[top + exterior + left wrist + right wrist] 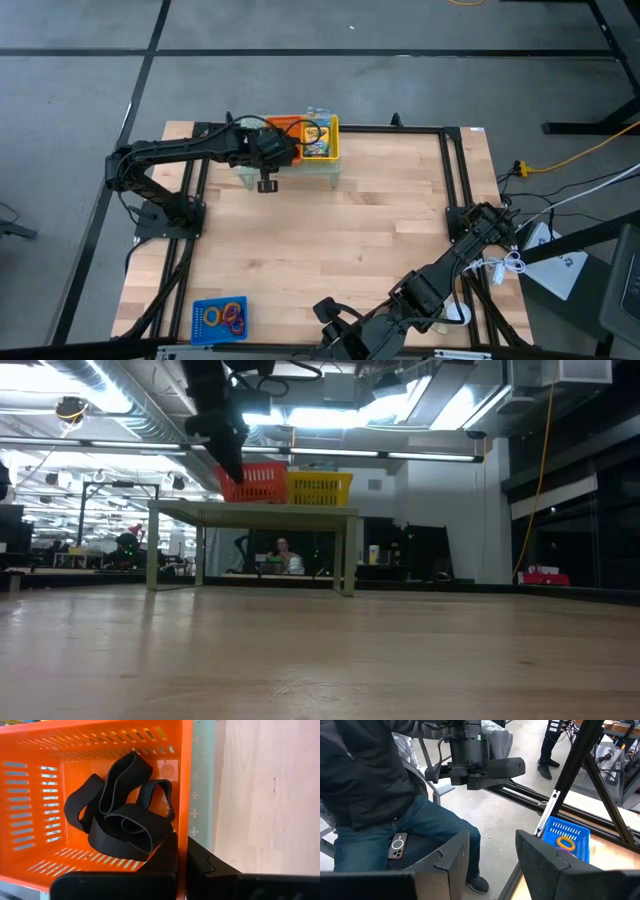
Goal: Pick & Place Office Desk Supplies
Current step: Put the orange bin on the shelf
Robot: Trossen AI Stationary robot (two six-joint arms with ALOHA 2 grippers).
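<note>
1. Supplies so far: black bands (122,812) sit piled in the orange basket (40,750) on the riser (290,172) at the desk's far edge. The yellow basket (333,140) beside it holds crayon boxes (318,140), as far as I can tell.
2. Left to do: coloured rings (233,315) remain in the blue tray (203,318) at the near left corner.
3. Left gripper (182,855) hangs over the orange basket's rim, fingers shut, gripping that rim between them.
4. Right gripper (490,857) sits off the desk's near edge, fingers apart and empty, facing a seated person (375,785).
5. Room: the desk (330,240) is bare through the middle, so there's a wide lane from tray to riser.
6. Edges: the tray sits close to the near rail (185,265), and the basket walls need a clean lift.
</note>
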